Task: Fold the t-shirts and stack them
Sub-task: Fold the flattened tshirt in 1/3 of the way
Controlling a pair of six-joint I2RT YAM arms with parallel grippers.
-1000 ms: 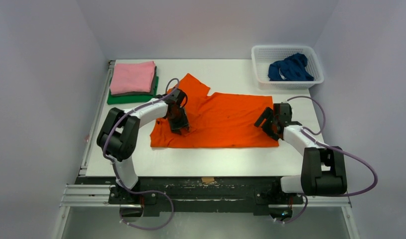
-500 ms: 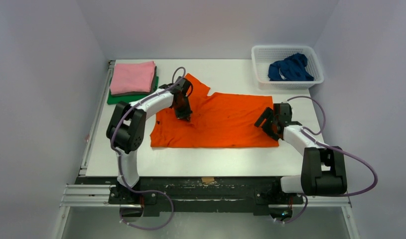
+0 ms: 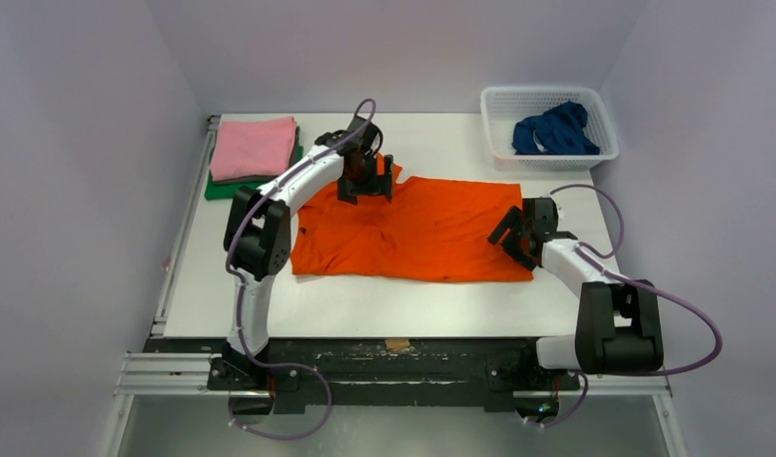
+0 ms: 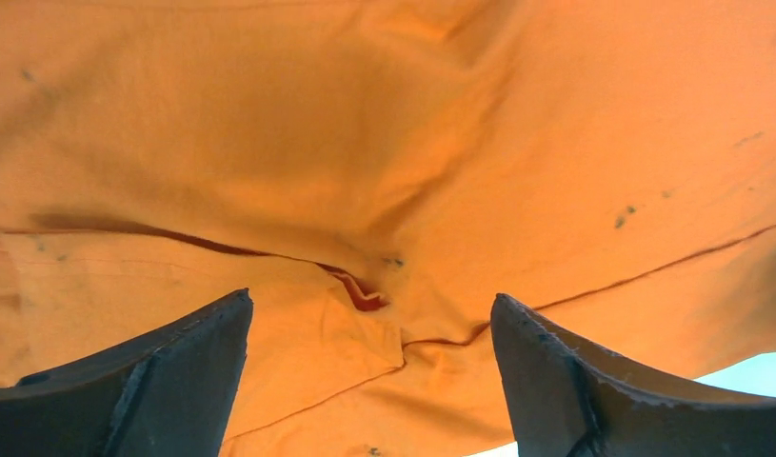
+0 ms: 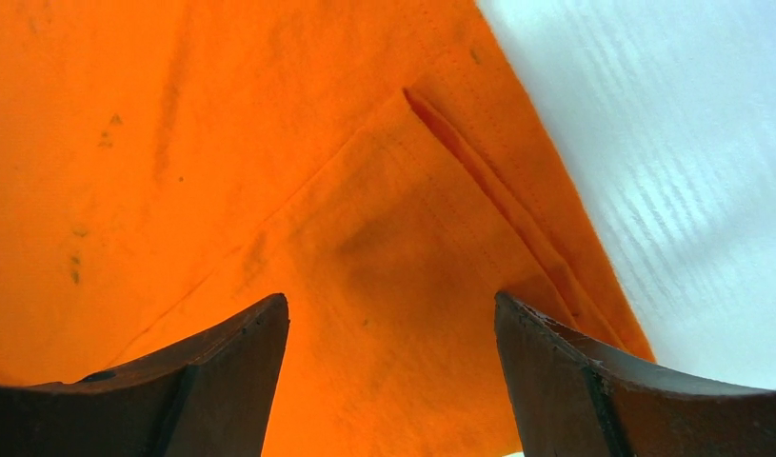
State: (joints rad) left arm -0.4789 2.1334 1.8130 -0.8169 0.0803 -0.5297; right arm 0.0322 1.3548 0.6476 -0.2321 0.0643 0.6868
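Observation:
The bright orange t-shirt (image 3: 422,233) lies spread across the middle of the table, also filling the left wrist view (image 4: 384,143) and most of the right wrist view (image 5: 222,171). My left gripper (image 3: 367,183) hovers over its far left part by the sleeve, jaws open with only wrinkled cloth below them (image 4: 369,305). My right gripper (image 3: 513,240) stands open over the shirt's right edge (image 5: 391,305), holding nothing. A folded pink t-shirt (image 3: 253,147) tops a stack with a dark grey layer and a green t-shirt (image 3: 222,188) at the back left. The dark blue t-shirt (image 3: 555,130) lies crumpled in the basket.
A white mesh basket (image 3: 498,103) stands at the back right corner. The white table (image 3: 403,309) shows bare in front of the orange shirt and to its right (image 5: 669,171). Grey walls close in on three sides.
My left gripper has swung from the orange shirt's near left part to its far left, closing and then opening again. The shirt's left side is pulled in and wrinkled. The right arm stayed put.

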